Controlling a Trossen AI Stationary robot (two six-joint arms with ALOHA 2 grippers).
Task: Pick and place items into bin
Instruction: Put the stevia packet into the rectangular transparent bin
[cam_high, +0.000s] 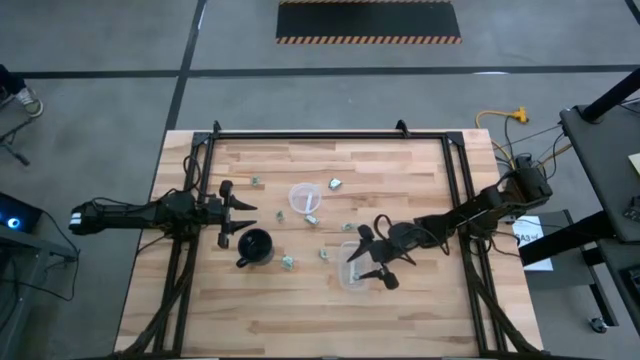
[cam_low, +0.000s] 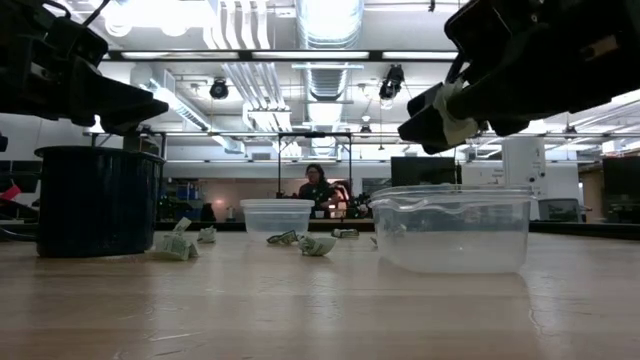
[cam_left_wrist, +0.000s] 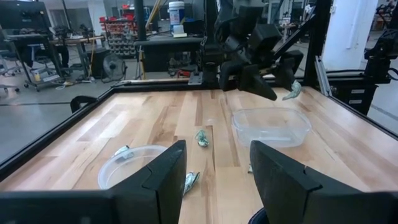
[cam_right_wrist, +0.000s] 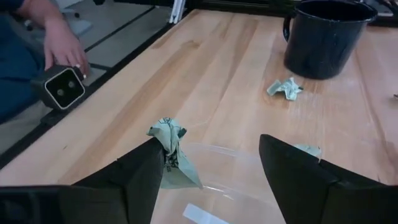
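Tiny crumpled pale green pieces lie scattered on the wooden table, such as a piece (cam_high: 288, 262) by the black mug (cam_high: 255, 245) and a piece (cam_left_wrist: 201, 138) mid-table. My right gripper (cam_high: 368, 257) hovers open above a clear rectangular tub (cam_high: 352, 272), with one green piece (cam_right_wrist: 168, 146) at one fingertip. My left gripper (cam_high: 238, 215) is open, raised beside and above the mug (cam_low: 95, 200), and touches nothing. My right gripper is open, and a crumpled green piece (cam_right_wrist: 169, 149) sits against the inner side of one fingertip (cam_right_wrist: 146, 163). The other finger (cam_right_wrist: 292, 168) stands well apart from it. The piece hangs lifted clear above the tub's rim (cam_right_wrist: 217, 151), and it also shows at that finger as a green piece (cam_left_wrist: 292, 92).
A clear round tub (cam_high: 305, 198) stands mid-table with a piece beside it. A black frame (cam_high: 330, 135) runs along the table's edges. A person's hand (cam_right_wrist: 62, 43) rests beside a small camera (cam_right_wrist: 62, 87) at the table's edge. Bare wood lies toward the near edge.
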